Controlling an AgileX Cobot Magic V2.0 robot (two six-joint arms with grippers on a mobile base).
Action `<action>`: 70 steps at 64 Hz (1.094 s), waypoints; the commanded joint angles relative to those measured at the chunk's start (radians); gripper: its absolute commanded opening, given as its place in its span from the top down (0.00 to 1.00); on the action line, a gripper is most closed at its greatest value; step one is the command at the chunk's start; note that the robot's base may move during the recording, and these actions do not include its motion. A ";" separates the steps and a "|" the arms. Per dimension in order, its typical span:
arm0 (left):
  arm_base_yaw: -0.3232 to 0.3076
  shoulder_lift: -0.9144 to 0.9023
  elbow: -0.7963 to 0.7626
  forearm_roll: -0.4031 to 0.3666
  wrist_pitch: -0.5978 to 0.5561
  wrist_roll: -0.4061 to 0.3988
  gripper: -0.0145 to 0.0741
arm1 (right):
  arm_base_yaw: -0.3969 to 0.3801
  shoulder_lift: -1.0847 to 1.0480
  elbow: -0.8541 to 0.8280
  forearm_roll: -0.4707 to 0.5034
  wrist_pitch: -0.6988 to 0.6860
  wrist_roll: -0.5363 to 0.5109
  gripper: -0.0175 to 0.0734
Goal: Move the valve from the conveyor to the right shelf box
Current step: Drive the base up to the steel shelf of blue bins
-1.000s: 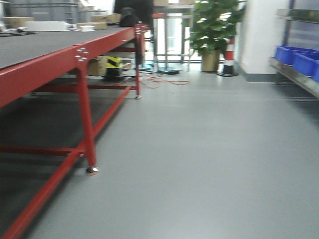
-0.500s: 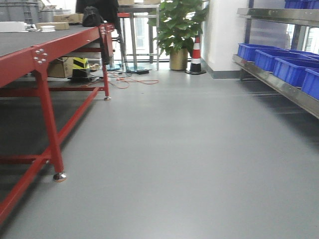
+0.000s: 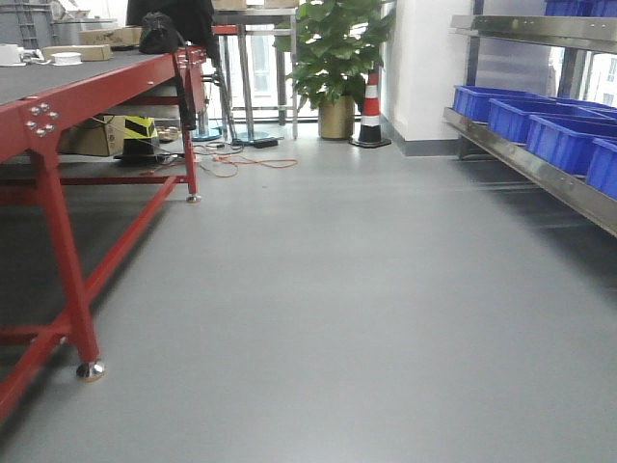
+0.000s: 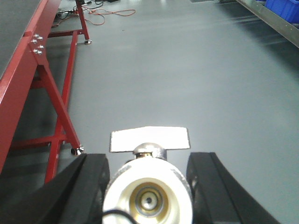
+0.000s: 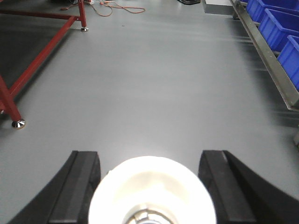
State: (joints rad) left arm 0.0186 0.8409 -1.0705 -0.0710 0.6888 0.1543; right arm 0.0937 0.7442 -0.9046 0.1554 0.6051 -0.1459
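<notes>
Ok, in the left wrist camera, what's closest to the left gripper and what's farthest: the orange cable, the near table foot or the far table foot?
From the left gripper holding the valve:
1. Near table foot, just ahead on the left.
2. Far table foot, farther up the left side.
3. Orange cable, on the floor at the top.

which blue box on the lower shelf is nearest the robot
The blue box cut off at the front view's right edge; the others sit farther down the shelf.
</notes>
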 commanded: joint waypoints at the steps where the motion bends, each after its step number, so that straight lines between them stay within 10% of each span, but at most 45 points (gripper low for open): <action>1: -0.007 -0.009 -0.004 -0.007 -0.059 -0.007 0.96 | -0.001 -0.010 -0.011 -0.003 -0.071 -0.004 0.98; 70: -0.007 -0.009 -0.004 -0.007 -0.061 -0.007 0.96 | -0.001 -0.010 -0.011 -0.003 -0.075 -0.004 0.98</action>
State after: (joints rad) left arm 0.0186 0.8409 -1.0705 -0.0673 0.6888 0.1543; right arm 0.0937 0.7442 -0.9046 0.1554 0.6051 -0.1459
